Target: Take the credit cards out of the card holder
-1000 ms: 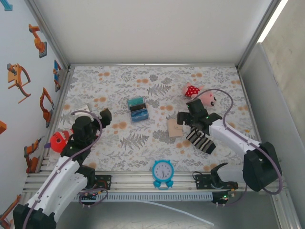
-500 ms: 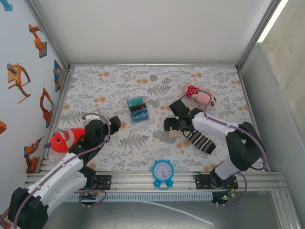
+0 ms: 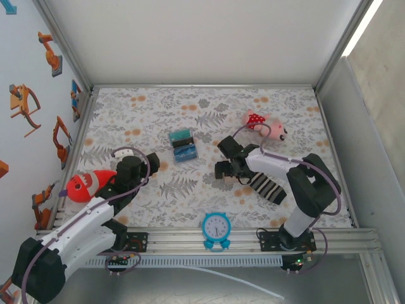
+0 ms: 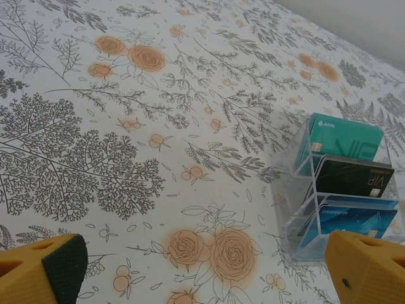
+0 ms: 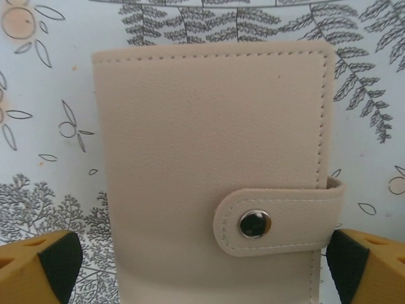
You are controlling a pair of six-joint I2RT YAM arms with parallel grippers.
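The card holder [image 5: 212, 171] is a tan wallet lying flat on the floral cloth, its strap snapped shut with a metal stud. The credit cards are hidden inside it. My right gripper [image 5: 202, 269] hangs right over it, open, one yellow fingertip [image 5: 41, 266] off each side edge, not touching. From above, the right gripper [image 3: 224, 170] covers the wallet almost wholly. My left gripper [image 4: 205, 272] is open over bare cloth with nothing between its fingers. In the top view the left gripper [image 3: 152, 161] sits left of centre.
A clear rack [image 4: 338, 183] with teal, black and blue cards stands right of the left gripper; from above the rack [image 3: 183, 145] is mid-table. A striped sock [image 3: 267, 187], pink plush [image 3: 266, 126], red toy [image 3: 85, 183] and blue clock [image 3: 216, 227] lie around.
The right gripper swung left from beside the wallet to directly over it. The left arm came down and moved slightly to the right, toward the table's middle.
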